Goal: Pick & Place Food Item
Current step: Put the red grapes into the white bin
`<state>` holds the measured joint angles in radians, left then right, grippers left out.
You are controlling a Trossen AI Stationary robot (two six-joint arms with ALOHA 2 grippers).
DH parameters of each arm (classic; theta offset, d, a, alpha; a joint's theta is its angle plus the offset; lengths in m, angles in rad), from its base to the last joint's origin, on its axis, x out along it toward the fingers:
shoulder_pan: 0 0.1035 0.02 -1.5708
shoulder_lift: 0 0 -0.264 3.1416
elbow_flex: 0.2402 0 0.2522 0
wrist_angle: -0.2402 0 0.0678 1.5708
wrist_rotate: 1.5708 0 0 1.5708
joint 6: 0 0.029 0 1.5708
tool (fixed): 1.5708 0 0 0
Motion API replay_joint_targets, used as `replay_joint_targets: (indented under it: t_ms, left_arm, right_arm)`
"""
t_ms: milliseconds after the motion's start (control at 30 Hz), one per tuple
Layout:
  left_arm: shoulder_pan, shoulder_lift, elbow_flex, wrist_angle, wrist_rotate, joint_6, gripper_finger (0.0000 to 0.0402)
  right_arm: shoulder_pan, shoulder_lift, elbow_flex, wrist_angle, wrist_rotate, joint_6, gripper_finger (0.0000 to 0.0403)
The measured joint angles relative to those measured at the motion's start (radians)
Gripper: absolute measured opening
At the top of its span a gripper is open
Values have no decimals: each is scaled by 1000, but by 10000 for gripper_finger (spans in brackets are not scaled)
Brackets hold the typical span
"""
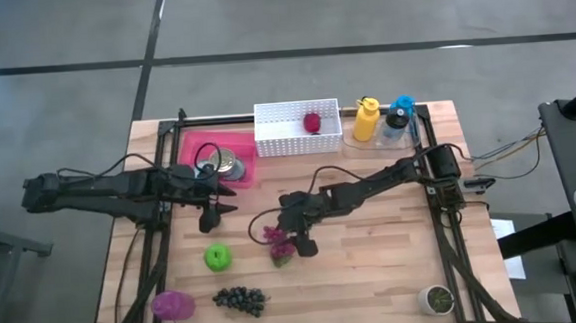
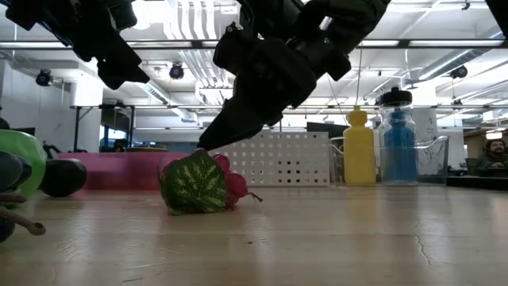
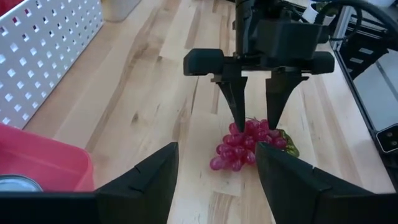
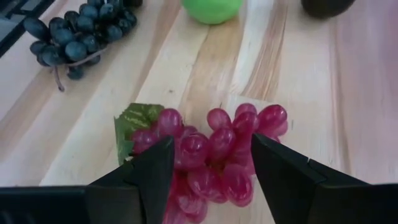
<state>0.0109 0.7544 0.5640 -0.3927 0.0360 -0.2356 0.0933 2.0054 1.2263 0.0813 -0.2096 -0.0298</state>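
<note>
While the red grape bunch (image 4: 214,152) lies on the bare bench (image 1: 374,251) near its middle, with its green leaf (image 4: 132,121) at one end, the right claw (image 4: 211,177) stands directly over it, one finger on each side of the cluster. The left wrist view shows those two fingers slanting down with their tips at the top of the grapes, parted and not yet pressed against the fruit; so this claw is open around the bunch, gripping nothing. The bunch's long axis seems to run from the leaf end to the far berries, and the fingers look parted roughly along it, which suits a squeeze on the longer width.

Farther out, the left claw (image 3: 214,177) hovers nearby over the bench, its fingers spread and empty, facing the grapes from the side; the right arm is plainly the nearer. A green apple (image 1: 217,256) and dark grapes (image 1: 239,300) lie towards the bench's front edge, clear of the grasp. At the back sits the white perforated basket (image 1: 297,141), my guess for the drop-off.
</note>
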Motion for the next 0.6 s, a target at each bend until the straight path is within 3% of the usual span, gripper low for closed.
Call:
replay_joint_targets:
  t_ms: [600]
  left_arm:
    - [0,0,0,0,0,-1,213]
  right_arm:
    - [7,8,-2,6,0,-38,203]
